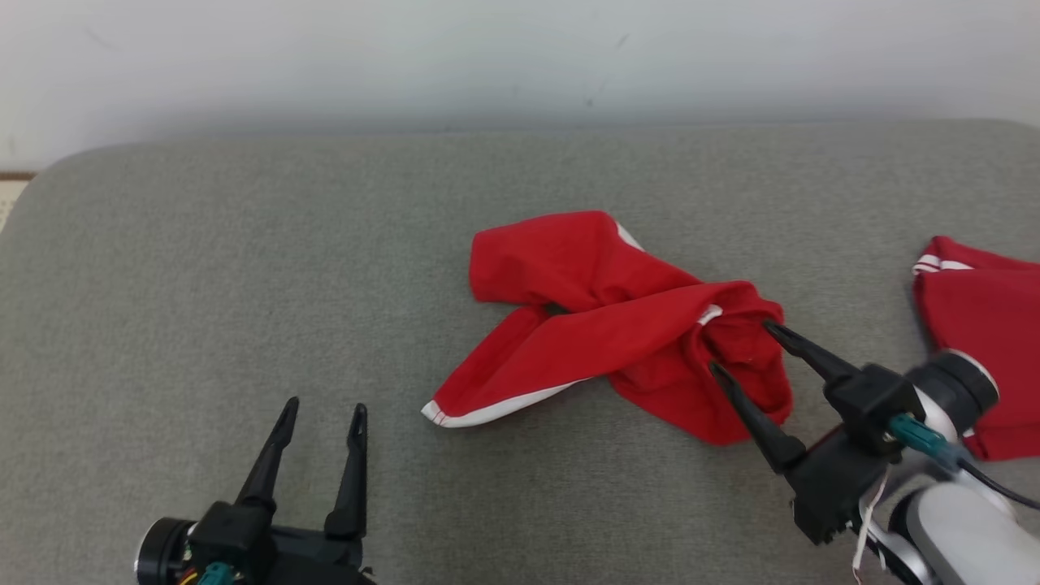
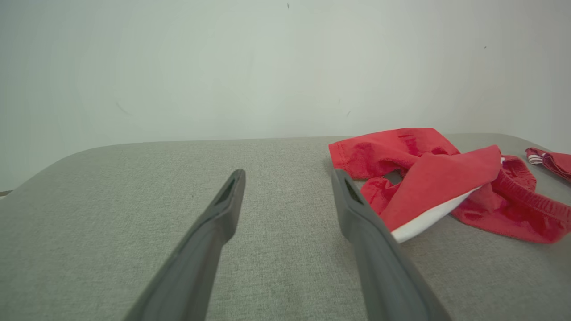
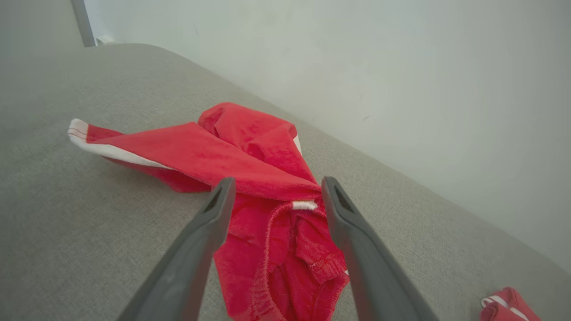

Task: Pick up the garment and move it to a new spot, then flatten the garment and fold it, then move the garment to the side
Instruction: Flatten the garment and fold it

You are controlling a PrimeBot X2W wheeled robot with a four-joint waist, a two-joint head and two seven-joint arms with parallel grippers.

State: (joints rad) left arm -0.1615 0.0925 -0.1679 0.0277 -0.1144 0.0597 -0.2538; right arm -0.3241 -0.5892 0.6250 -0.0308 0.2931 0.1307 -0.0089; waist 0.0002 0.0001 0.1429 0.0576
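Left gripper [image 1: 325, 404]: fingers apart, over bare grey cushion [image 1: 244, 244], clear of the cloth. Right gripper [image 1: 738, 344]: fingers apart, tips at the bunched right end of the red garment [image 1: 601, 301]; contact cannot be confirmed. The red garment lies crumpled mid-cushion. A second red cloth [image 1: 987, 325] lies at the right edge. A white wall [image 1: 487, 57] stands behind.

Garment [image 1: 617, 325] – soft matt cloth; cushion [image 1: 244, 284] – rough woven fabric.

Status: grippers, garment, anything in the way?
Left gripper open, holding nothing. Right gripper open, fingers astride the crumpled red garment, no grip yet. Second red garment at far right, apart, not blocking.
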